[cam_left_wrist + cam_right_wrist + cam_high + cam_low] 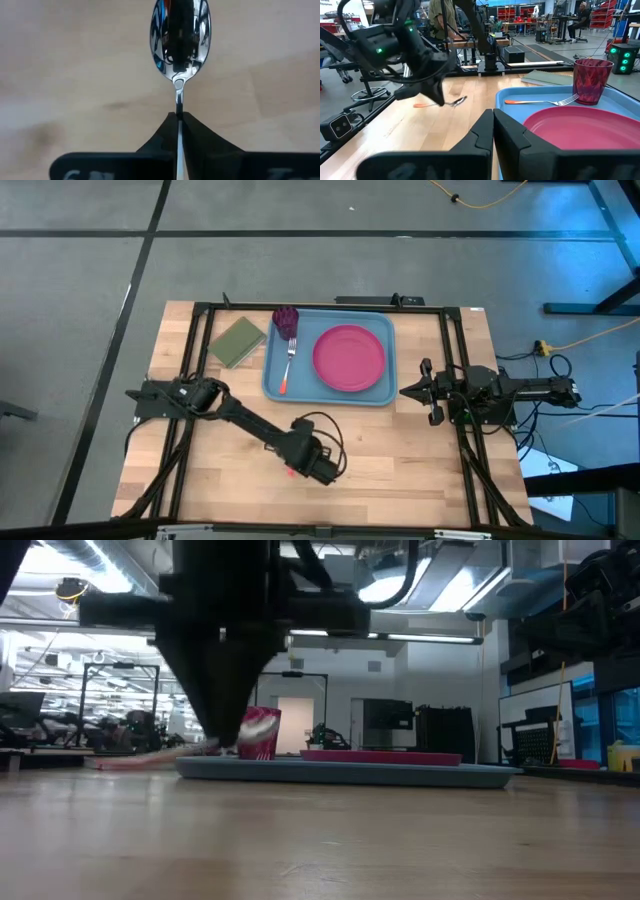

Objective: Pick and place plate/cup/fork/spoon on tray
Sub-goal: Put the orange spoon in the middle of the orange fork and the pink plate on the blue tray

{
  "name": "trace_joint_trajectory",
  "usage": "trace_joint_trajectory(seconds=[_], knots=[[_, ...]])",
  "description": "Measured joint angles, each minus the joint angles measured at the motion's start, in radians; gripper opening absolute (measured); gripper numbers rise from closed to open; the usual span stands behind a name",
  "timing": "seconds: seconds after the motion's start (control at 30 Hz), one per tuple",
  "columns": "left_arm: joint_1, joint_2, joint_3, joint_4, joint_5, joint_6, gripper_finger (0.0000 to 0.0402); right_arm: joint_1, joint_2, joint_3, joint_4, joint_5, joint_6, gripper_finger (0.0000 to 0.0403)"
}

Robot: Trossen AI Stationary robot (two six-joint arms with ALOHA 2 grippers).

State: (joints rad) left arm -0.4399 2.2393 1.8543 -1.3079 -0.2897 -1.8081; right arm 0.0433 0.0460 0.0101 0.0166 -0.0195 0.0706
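Note:
My left gripper [178, 119] stands over the bare wood near the table's front, in front of the tray, shut on the spoon [180, 40], whose silver bowl sticks out past the fingers. The spoon's orange-red handle [420, 105] shows on the fingers' other side. The light blue tray [275, 375] carries the pink plate [349, 358], the dark red cup [286, 321] standing upright at its far left corner, and the fork [288, 365] lying flat beside the plate. My right gripper [405, 391] waits shut at the tray's right edge. My left gripper pinches the spoon's thin metal neck [178, 106], just behind the bowl, between its two fingers. The fingers come steeply from above and lie across the spoon. The spoon sits about level, bowl [457, 101] on one side and handle on the other, seemingly just clear of the wood.
An olive-green pad [237, 341] lies left of the tray at the back. Black frame rails [190, 360] run along the table's left, right and far sides. Bare wood stretches across the table's front half.

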Motion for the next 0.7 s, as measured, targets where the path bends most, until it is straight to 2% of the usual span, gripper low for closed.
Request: trace_joint_trajectory(seconds=[0.23,0.43,0.7], knots=[[0.097,-0.044,0.076,-0.126,-0.122,0.118,0.0001,0.000,0.000,0.000,0.000,0.000,0.000,0.0016],[0.215,-0.065,0.081,-0.148,-0.156,0.248,0.0001,0.000,0.000,0.000,0.000,0.000,0.000,0.0016],[0.405,-0.062,0.080,-0.075,-0.189,0.575,0.0000,0.000,0.000,0.000,0.000,0.000,0.000,0.0016]])
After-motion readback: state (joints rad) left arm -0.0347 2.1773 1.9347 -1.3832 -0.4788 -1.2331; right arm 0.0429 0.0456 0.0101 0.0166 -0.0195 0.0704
